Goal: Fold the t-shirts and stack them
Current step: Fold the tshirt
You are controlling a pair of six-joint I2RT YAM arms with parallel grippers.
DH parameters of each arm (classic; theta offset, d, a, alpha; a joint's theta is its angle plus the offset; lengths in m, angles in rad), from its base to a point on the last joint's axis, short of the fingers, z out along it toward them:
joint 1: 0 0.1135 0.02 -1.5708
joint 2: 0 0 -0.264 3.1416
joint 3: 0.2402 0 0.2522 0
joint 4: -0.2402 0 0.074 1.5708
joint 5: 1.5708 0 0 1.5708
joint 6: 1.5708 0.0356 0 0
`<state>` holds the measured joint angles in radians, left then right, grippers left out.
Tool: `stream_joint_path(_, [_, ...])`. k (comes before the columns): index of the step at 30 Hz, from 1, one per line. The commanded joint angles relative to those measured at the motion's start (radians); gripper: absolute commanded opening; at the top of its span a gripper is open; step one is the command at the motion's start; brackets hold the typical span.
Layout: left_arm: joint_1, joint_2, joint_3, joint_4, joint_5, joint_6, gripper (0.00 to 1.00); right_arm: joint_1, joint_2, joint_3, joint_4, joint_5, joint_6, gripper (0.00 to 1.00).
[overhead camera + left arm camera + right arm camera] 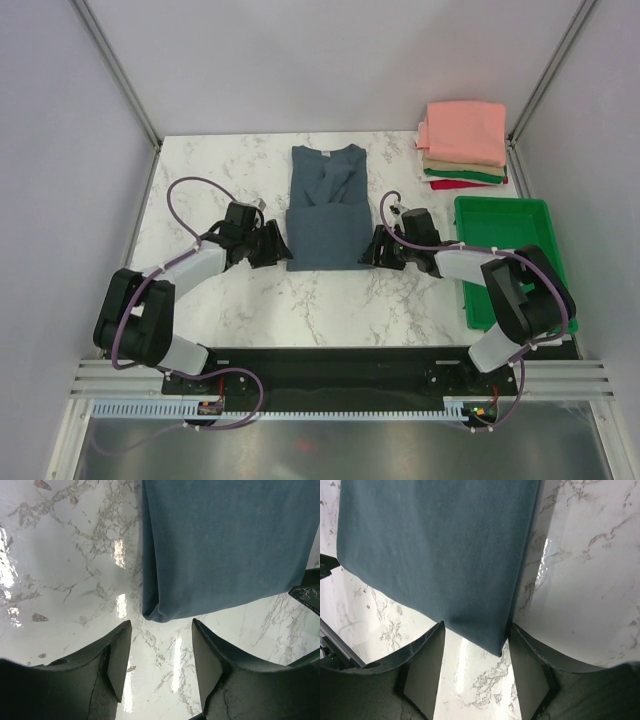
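Observation:
A slate blue-grey t-shirt (327, 205) lies partly folded in the middle of the marble table, its lower part doubled up over the body. My left gripper (277, 247) is open and empty at the shirt's near left corner (155, 614), just short of it. My right gripper (377, 247) is open at the near right corner (492, 645), which pokes between its fingertips. A stack of folded tees stands at the back right: salmon-pink (464, 131) on top, then tan (455, 166), green (487, 177) and red (460, 185).
A green plastic tray (505, 255) sits on the right side of the table, beside my right arm. White walls and metal posts close in the table at left, right and back.

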<state>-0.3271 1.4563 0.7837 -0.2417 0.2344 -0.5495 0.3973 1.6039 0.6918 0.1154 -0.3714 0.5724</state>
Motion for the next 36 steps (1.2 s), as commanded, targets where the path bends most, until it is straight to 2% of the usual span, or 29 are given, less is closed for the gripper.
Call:
stream_joint_path(1, [-0.006,-0.019,-0.04,0.18,0.052,-0.046,0.6,0.003,0.042,-0.038,0.062,0.0,0.001,0.61])
stream_joint_path(8, [-0.033,0.051,-0.093,0.278,0.046,-0.063,0.6,0.003,0.079,-0.048,0.096,-0.009,0.001,0.44])
stream_joint_path(22, [-0.069,0.136,-0.167,0.301,-0.093,-0.119,0.52,0.002,0.097,-0.054,0.099,-0.011,-0.014,0.35])
stream_joint_path(23, [-0.07,0.142,-0.166,0.305,-0.093,-0.121,0.5,0.003,0.097,-0.054,0.099,-0.011,-0.011,0.32])
stream_joint_path(25, [-0.072,0.157,-0.164,0.314,-0.092,-0.124,0.36,0.003,0.099,-0.057,0.101,-0.012,-0.011,0.25])
stream_joint_path(26, [-0.073,0.156,-0.169,0.321,-0.09,-0.125,0.28,0.002,0.099,-0.058,0.105,-0.015,-0.008,0.17])
stream_joint_path(27, [-0.075,0.153,-0.173,0.331,-0.086,-0.122,0.13,0.003,0.096,-0.064,0.109,-0.017,-0.005,0.13])
stream_joint_path(28, [-0.082,0.15,-0.178,0.337,-0.086,-0.124,0.07,0.003,0.091,-0.067,0.11,-0.018,-0.003,0.09])
stream_joint_path(29, [-0.089,0.129,-0.184,0.338,-0.084,-0.122,0.03,0.003,0.087,-0.071,0.113,-0.018,-0.003,0.0])
stream_joint_path(34, [-0.174,-0.016,-0.198,0.254,-0.111,-0.121,0.02,0.002,-0.005,-0.1,0.041,-0.001,-0.012,0.0])
stream_joint_path(36, [-0.222,-0.12,-0.212,0.161,-0.145,-0.136,0.02,0.002,-0.057,-0.124,-0.011,0.014,-0.009,0.0])
